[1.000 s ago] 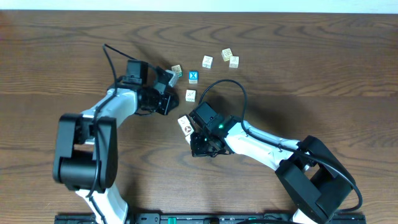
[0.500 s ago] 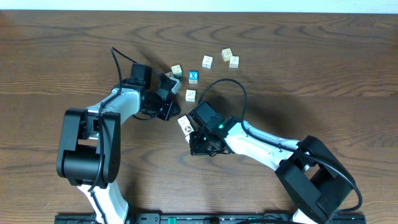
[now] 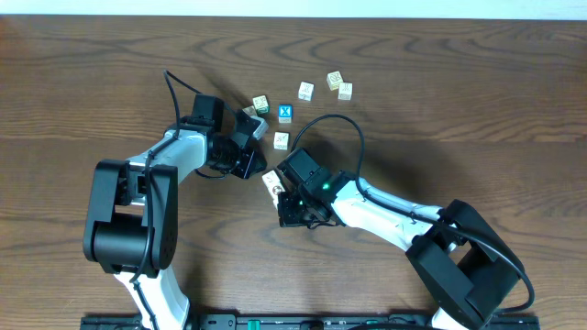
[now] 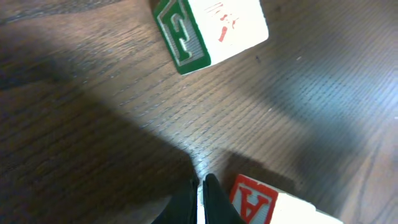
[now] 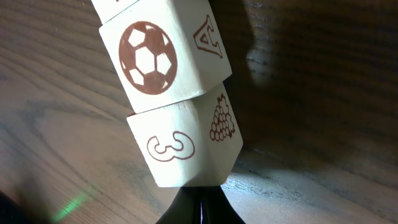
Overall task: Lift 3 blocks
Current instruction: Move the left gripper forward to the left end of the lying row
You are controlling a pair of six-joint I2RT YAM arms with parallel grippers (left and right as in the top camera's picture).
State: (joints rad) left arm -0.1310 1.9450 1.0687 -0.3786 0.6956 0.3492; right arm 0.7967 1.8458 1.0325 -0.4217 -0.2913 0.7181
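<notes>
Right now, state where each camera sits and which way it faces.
Overhead: above the table, facing down; left arm, right arm show.
Left wrist: close over the tabletop, facing the F block; left gripper shows.
Right wrist: close, facing the football block; right gripper shows.
Shared: overhead and right wrist likely show the football block.

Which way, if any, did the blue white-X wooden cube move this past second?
No. In the overhead view the blue cube keeps its spot beside the nearest small pale wooden cube.
</notes>
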